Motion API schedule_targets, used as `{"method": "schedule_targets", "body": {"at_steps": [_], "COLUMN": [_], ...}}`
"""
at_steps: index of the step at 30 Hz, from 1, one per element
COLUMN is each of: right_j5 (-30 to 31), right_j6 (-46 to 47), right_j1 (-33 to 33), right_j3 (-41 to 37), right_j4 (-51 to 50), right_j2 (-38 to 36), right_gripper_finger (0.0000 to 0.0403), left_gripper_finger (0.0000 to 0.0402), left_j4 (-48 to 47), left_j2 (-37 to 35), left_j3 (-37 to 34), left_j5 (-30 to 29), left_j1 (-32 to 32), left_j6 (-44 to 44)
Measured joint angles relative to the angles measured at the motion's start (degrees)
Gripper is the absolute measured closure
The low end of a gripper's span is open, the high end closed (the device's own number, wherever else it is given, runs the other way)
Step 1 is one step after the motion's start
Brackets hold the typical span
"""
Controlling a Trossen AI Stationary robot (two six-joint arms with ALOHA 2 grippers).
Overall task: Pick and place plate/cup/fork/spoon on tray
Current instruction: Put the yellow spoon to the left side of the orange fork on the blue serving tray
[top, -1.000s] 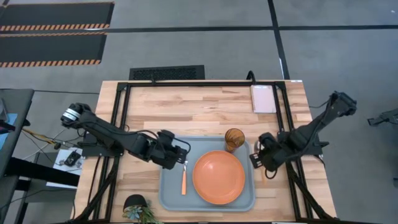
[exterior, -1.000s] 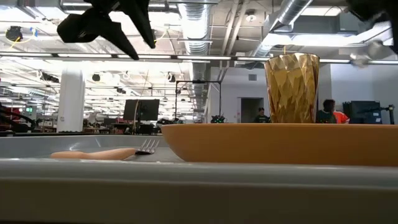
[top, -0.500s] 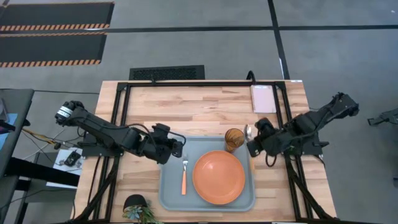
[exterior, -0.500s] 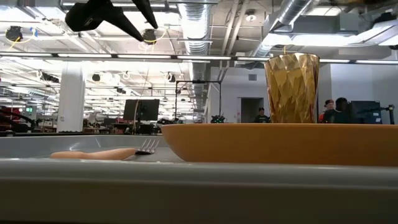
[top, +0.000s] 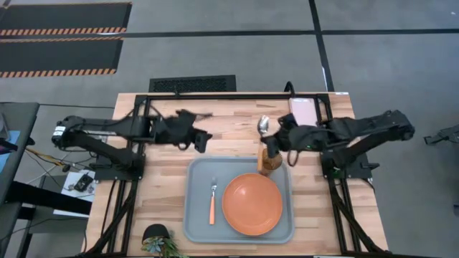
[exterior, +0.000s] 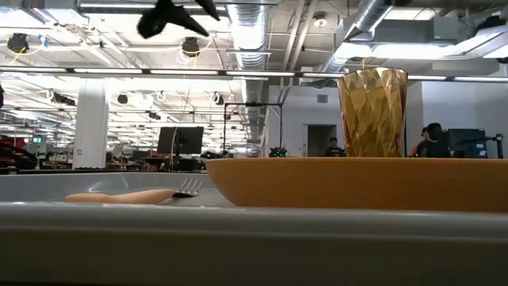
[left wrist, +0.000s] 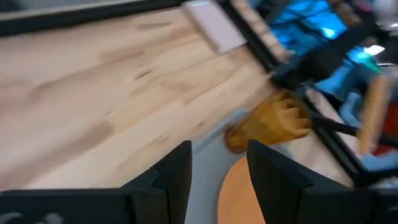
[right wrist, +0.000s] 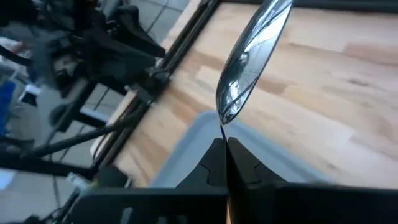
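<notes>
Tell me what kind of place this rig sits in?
Likely a large industrial lab or workshop: exposed ceiling ducts, a grey floor marked with hazard-striped mats, and a wooden table in a black frame. People work at stations in the distance.

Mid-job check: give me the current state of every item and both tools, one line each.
Plate: flat on the tray.
Cup: upright at the tray's far edge.
Fork: lying on the tray, left of the plate.
Spoon: held in the air, bowl forward.
Tray: flat on the table.
Right tool: shut on the spoon.
Left tool: open, empty, over the bare table.
</notes>
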Motion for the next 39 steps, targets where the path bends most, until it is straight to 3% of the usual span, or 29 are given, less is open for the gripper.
{"method": "schedule_targets", "body": {"at_steps": [7,17,24,30,39], "right_j5": [-0.8,-4.75,-7.66,-9.34,-8.46], "right_j6": [-0.77,1.87,2.33,-0.46,0.23], "right_j1": [-5.33,-9.45,-9.84,-10.19,-10.17], "right_j3": [0.04,0.04,0.02,0.04,0.04], "right_j4": [11.22,35.05,44.79,46.05,47.68], "right_j2": [7.8,20.36,25.28,25.78,25.15], "right_gripper_finger": [0.0394,0.0397,0.0397,0.0397,0.0397], "left_gripper_finger": [0.0262,0.0262,0.0262,0.0262,0.0262], "left_j4": [6.48,4.24,4.21,6.43,26.36], "left_j2": [0.11,-5.26,-9.67,-10.9,-10.84], "left_j3": [-0.04,-0.04,-0.06,-2.6,-4.11], "left_j5": [21.22,35.79,45.17,47.22,61.83], "left_j1": [11.21,24.53,30.36,30.4,37.06], "left_j6": [17.71,27.75,26.2,21.07,6.31]}}
